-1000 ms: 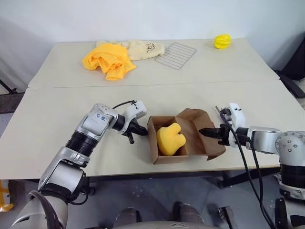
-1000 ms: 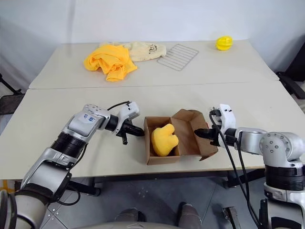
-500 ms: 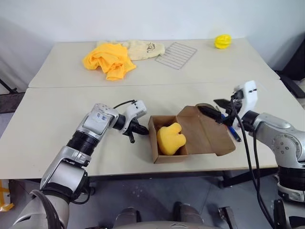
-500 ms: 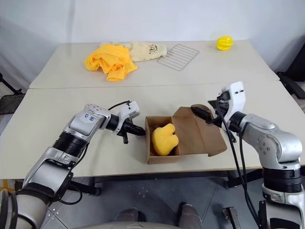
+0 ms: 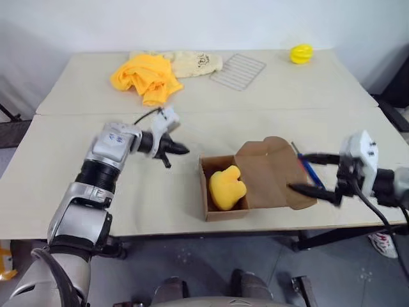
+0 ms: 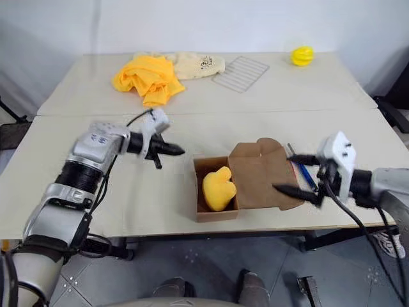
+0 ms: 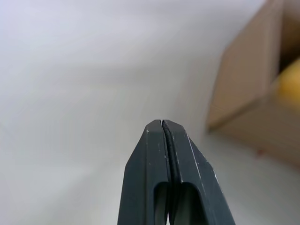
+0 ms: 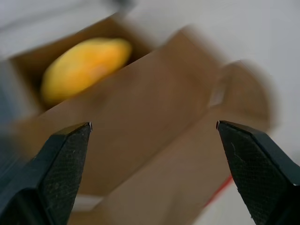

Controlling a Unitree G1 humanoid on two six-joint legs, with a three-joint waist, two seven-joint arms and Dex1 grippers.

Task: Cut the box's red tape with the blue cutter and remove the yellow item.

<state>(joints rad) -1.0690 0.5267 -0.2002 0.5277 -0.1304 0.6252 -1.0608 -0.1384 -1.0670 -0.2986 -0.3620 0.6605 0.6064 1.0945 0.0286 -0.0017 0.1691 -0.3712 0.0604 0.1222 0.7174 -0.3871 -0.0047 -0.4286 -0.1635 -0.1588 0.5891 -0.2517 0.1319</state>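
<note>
The box (image 5: 255, 179) sits near the front edge of the table (image 5: 211, 121), lid thrown open toward my right and resting flat, so the cutting looks finished to me and the step in hand is getting the contents out. On the far half of the table, well away from the work, lie a crumpled yellow cloth (image 5: 144, 77), a cream cloth (image 5: 195, 62) beside it, a wire rack (image 5: 238, 70) and a bright lemon-yellow round object (image 5: 300, 54); none of these concern me.

Inside the open compartment, the yellow item (image 5: 227, 187) leans against the wall nearest the lid hinge, exposed from above. The blue cutter (image 5: 308, 169) lies on the table just beyond the lid's right edge.

My right gripper (image 5: 314, 173) hangs at the lid's right side with its fingers spread wide, nothing between them. My left gripper (image 5: 181, 149) is pinched fully closed on nothing, raised off the table to the left of the carton.

Next, I judge, one hand must come over the open compartment and descend with fingers spread around the lump, then close gently, since it looks soft and rounded.
</note>
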